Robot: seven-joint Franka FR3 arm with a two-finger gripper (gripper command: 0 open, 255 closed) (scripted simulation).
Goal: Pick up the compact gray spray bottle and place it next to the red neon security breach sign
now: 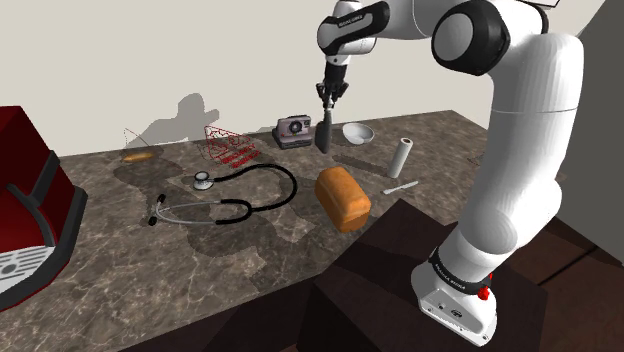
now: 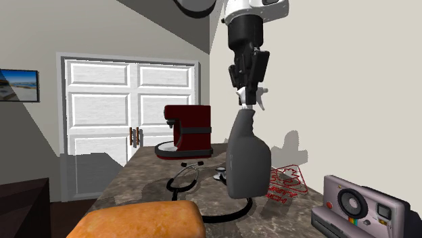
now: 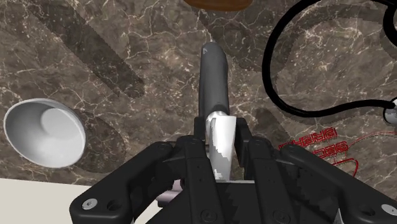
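A dark grey spray bottle [image 1: 324, 134] hangs in the air above the marble counter [image 1: 250, 260], with my gripper [image 1: 331, 96] shut on its pale spray head. The second exterior view has the bottle [image 2: 243, 159] upright under the gripper [image 2: 249, 101], well off the surface. In the wrist view the fingers [image 3: 243, 137] clasp the white head and the bottle's body [image 3: 214, 76] points down at the counter. The red neon sign [image 1: 230, 148] stands tilted on the counter toward the shoulder view's left of the bottle, beside the stethoscope; it also appears as sign [image 2: 284, 181] and sign [image 3: 324, 143].
A black stethoscope [image 1: 235, 195], a bread loaf [image 1: 343, 197], an instant camera [image 1: 294, 130], a white bowl [image 1: 357, 133], a white roll [image 1: 400, 157] and a small white utensil [image 1: 400, 187] are on the counter. A red coffee machine [image 1: 25, 200] stands at the left end.
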